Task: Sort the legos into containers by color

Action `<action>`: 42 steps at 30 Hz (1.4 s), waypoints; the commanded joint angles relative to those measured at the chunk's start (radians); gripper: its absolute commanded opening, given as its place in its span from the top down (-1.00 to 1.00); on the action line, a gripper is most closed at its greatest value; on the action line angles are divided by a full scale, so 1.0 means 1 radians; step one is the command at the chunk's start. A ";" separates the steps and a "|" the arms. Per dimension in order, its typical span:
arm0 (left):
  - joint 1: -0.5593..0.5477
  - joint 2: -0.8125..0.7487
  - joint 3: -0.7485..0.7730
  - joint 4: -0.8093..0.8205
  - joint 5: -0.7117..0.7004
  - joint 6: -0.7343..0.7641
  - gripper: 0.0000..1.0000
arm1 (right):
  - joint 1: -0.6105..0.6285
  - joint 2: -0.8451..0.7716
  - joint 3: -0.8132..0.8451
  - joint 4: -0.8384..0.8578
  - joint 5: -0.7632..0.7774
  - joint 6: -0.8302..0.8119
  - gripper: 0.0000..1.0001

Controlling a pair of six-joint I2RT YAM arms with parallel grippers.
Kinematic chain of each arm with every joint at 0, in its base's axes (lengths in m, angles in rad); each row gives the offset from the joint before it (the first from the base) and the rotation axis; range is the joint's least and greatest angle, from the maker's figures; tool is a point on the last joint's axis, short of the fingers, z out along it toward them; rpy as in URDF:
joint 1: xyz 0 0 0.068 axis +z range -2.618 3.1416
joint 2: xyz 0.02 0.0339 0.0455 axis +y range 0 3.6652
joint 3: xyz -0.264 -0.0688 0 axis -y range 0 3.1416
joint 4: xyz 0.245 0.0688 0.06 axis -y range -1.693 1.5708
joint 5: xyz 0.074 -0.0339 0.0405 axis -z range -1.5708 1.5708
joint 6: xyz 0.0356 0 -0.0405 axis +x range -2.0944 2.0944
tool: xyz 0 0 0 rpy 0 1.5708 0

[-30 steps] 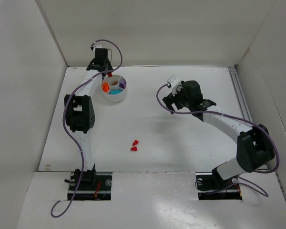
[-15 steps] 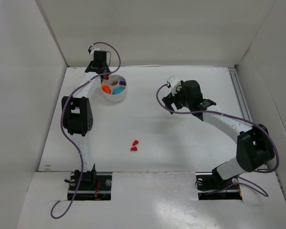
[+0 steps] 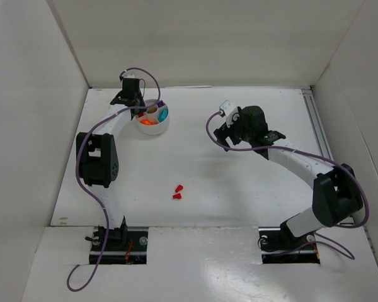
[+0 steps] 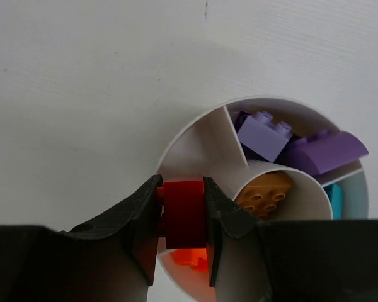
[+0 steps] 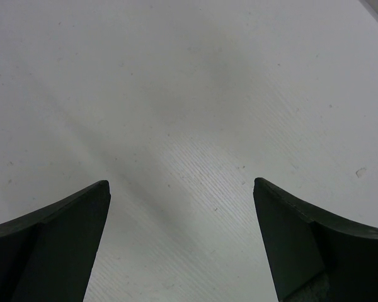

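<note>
Two loose red legos (image 3: 178, 189) lie near the middle of the table (image 3: 252, 189), just beside each other and well apart from the white dish (image 3: 152, 126) at the far left. Only the top view shows this pair, along with both arms.

One more piece, the held red lego (image 4: 184, 214), sits pinched between the narrowed fingers (image 4: 145, 214) of the left gripper (image 4: 183, 182). It hangs over the dish's (image 4: 186, 130) left side as seen from above. From above, the left gripper (image 3: 140, 108) is only a dark shape at the dish's left edge, and the grip cannot be made out.

Counted in the left wrist view, the dish holds:
- two purple legos (image 4: 264, 134) sharing one outer compartment
- one brown-orange lego (image 4: 268, 195), studs up, in the central round well
- one bright orange lego (image 4: 189, 257), partly hidden below the held piece
- one teal lego (image 4: 336, 200), seen as a sliver at the right edge

The top view gives these only as patches of orange, teal and purple, too small to count.

The right gripper (image 5: 181, 184) has its fingers spread wide with nothing between them. Its wrist view shows only bare white table. In the top view the right gripper (image 3: 223, 133) hangs over the table's far right half, well away from the dish and the loose pair
</note>
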 commanded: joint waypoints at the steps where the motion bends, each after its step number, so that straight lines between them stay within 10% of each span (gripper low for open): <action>1: -0.005 -0.080 -0.018 0.062 0.051 0.055 0.90 | -0.003 0.005 0.027 0.022 -0.037 -0.011 -0.99; 13: -0.005 -0.094 0.019 0.027 0.052 0.034 0.14 | 0.009 -0.037 -0.003 0.022 -0.046 -0.031 -0.99; 21: -0.005 -0.290 -0.071 0.008 0.032 -0.011 0.11 | 0.159 -0.108 -0.033 0.022 -0.021 -0.143 -0.99; 28: -0.068 -0.644 -0.379 0.008 0.012 -0.184 -0.96 | 0.406 -0.085 -0.076 0.022 -0.113 -0.231 -0.99; 42: -0.315 -1.192 -0.798 -0.111 -0.001 -0.476 -1.00 | 0.630 0.105 -0.214 0.156 -0.098 -0.177 -0.59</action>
